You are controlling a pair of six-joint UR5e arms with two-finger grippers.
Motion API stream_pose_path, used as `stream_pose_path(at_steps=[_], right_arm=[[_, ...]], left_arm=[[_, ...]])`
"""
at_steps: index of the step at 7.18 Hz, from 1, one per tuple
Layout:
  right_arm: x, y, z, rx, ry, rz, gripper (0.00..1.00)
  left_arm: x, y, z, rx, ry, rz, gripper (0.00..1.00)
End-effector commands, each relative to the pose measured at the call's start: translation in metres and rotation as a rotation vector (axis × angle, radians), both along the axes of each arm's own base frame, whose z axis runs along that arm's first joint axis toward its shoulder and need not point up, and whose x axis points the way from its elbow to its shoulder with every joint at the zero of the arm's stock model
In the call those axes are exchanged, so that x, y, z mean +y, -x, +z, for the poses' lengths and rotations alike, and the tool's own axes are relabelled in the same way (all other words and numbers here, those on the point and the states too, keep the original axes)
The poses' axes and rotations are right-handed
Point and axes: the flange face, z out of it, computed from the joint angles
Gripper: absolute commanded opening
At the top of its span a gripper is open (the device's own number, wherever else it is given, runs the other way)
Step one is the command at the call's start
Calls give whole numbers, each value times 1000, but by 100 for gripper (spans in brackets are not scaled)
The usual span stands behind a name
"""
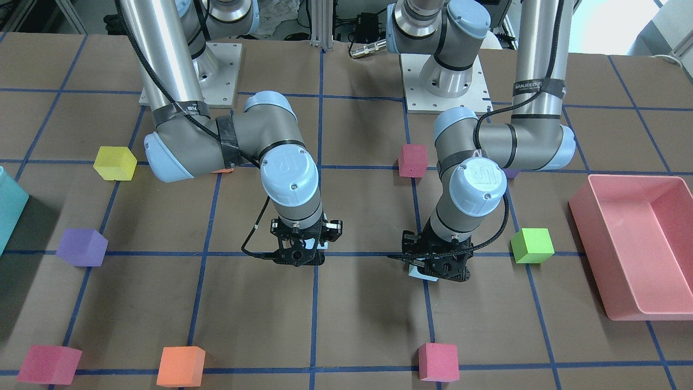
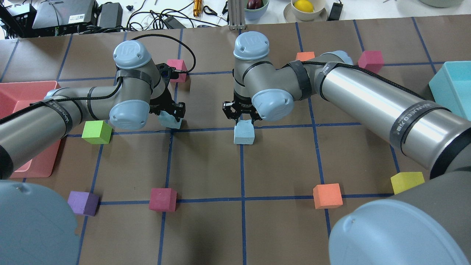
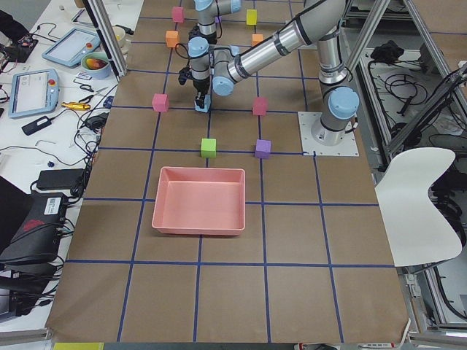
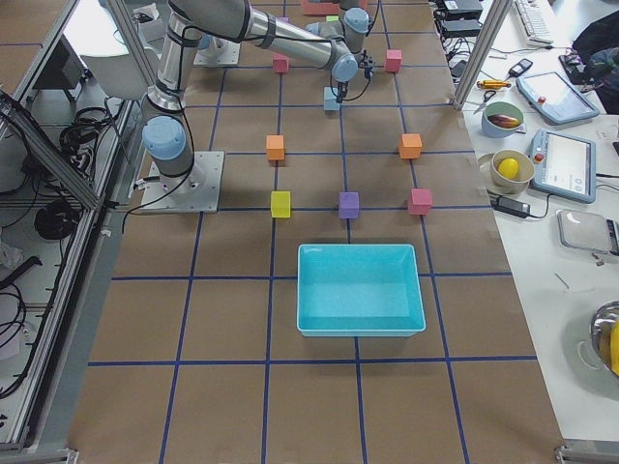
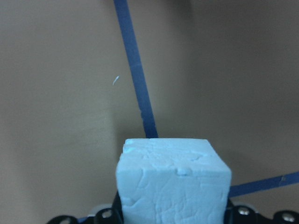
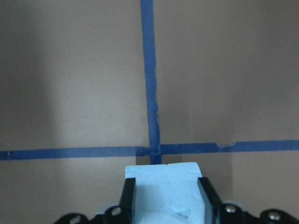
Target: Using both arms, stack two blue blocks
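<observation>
My left gripper is shut on a pale blue block. The block fills the bottom of the left wrist view and hides the fingers there. My right gripper is shut on the second blue block. In the right wrist view its fingers flank that block, just short of a blue tape crossing. Both blocks are low over the table and about a grid square apart. In the front view the left gripper is on the right and the right gripper is on the left.
A green cube lies beside my left arm. A magenta cube lies just beyond the left gripper. Magenta, orange, yellow and purple cubes lie nearer the robot. A pink bin is far left and a teal bin far right.
</observation>
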Motion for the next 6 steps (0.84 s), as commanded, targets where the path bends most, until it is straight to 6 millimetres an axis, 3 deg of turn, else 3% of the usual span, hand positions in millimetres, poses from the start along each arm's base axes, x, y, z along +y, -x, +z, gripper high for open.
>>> stream_pose_path(at_steps=[1, 2, 3, 4, 6], right_arm=[[9, -4, -12, 9, -21, 35, 0], [11, -5, -14, 8, -24, 38, 3], [10, -5, -14, 8, -11, 41, 72], [5, -6, -8, -4, 41, 43, 100], [2, -5, -1, -5, 49, 38, 100]], left_arm=[[-3, 6, 13, 6, 18, 2, 0], [-3, 7, 22, 7, 29, 0, 0], [-1, 7, 30, 7, 31, 2, 0], [2, 9, 40, 8, 27, 0, 0], [10, 11, 56, 39, 17, 7, 0]])
